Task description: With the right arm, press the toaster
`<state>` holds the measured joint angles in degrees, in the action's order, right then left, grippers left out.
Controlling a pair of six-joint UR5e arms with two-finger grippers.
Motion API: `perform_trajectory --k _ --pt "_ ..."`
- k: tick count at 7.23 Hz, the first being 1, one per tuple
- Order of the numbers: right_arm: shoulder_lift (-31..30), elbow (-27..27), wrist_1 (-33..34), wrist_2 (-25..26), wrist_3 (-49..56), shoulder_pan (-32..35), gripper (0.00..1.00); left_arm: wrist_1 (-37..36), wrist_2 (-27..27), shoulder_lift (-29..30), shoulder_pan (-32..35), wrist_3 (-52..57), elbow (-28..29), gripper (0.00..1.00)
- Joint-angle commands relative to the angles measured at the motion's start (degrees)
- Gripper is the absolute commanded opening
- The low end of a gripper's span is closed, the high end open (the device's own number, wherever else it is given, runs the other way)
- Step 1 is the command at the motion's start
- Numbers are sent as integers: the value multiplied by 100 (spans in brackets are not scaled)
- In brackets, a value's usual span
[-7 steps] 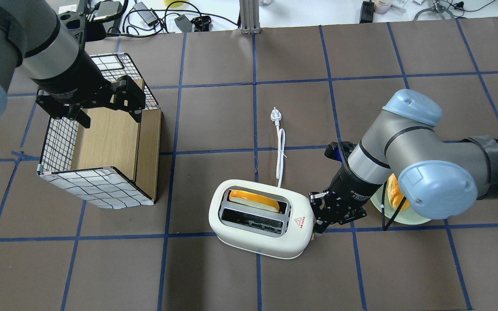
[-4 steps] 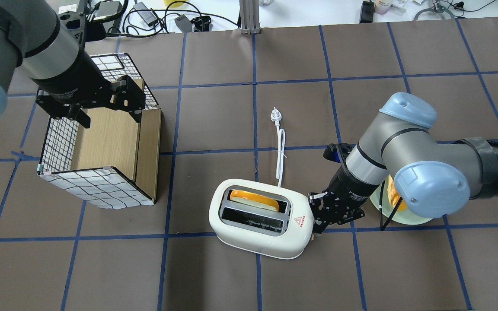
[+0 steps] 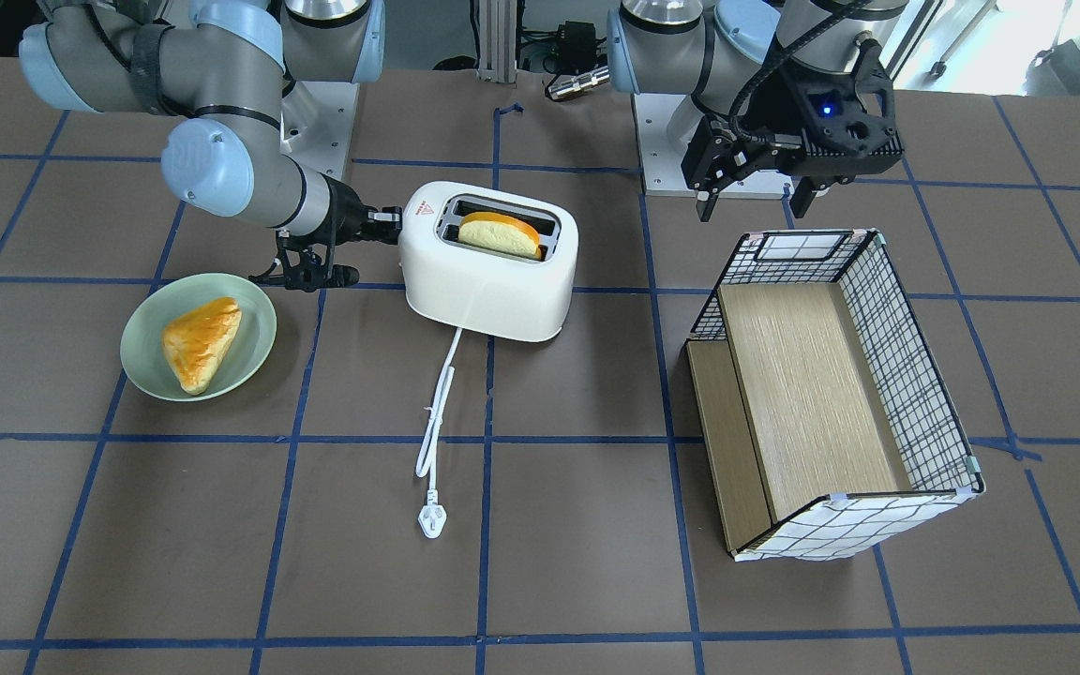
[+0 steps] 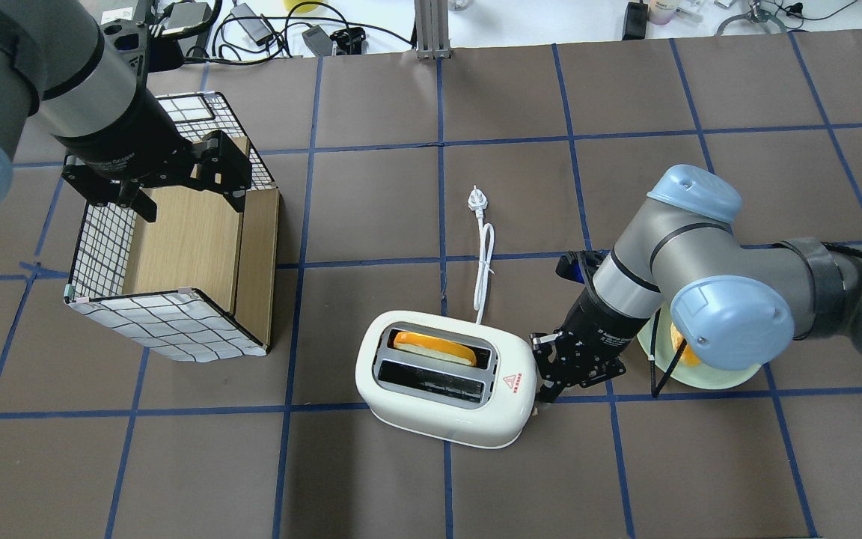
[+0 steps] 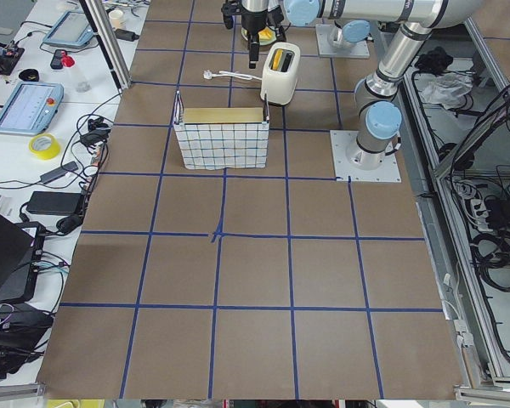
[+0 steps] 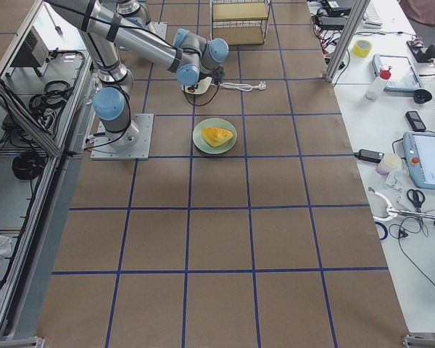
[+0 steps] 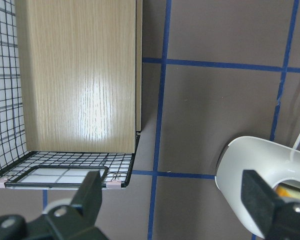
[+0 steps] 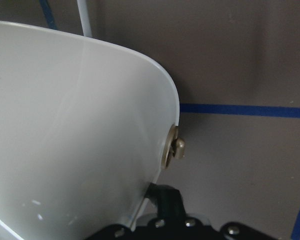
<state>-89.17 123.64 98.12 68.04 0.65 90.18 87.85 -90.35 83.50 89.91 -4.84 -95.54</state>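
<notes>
The white toaster (image 4: 446, 408) stands at the table's front middle, with an orange-crusted bread slice (image 4: 435, 348) in its far slot; it also shows in the front view (image 3: 488, 281). Its white cord (image 4: 484, 262) runs away to a plug. My right gripper (image 4: 545, 393) looks shut, its tip against the toaster's right end just below the red triangle mark. In the right wrist view a black fingertip (image 8: 165, 197) touches the toaster (image 8: 65, 125) below a beige knob (image 8: 177, 148). My left gripper (image 4: 191, 202) is open and empty above the basket.
A wire basket with wooden shelves (image 4: 176, 254) lies on its side at the left. A green plate (image 3: 142, 361) holding a pastry (image 3: 201, 342) sits right behind my right arm's wrist. Cables and devices lie past the table's far edge.
My right arm has moved a little down against the toaster. The toaster has slid slightly left, and the bread sits a bit lower. The left arm has not moved.
</notes>
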Motion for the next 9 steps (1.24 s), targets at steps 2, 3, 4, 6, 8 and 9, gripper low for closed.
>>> perform_trajectory --k 2,3,4,6,8,9 --pt "-47 -77 5 112 -387 0 0 4 0 0 0 0 0 100" --pt "-91 -295 -73 139 -564 -9 0 -5 0 0 0 0 0 100" --pt "-170 -610 -300 261 -644 -9 0 4 0 0 0 0 0 100" --pt "-267 -1278 -853 367 -689 -9 0 4 0 0 0 0 0 100" --pt "-398 -1998 -1093 866 -689 -9 0 4 0 0 0 0 0 100" --pt "-408 -2367 -1093 1234 -680 -9 22 -5 0 0 0 0 0 100"
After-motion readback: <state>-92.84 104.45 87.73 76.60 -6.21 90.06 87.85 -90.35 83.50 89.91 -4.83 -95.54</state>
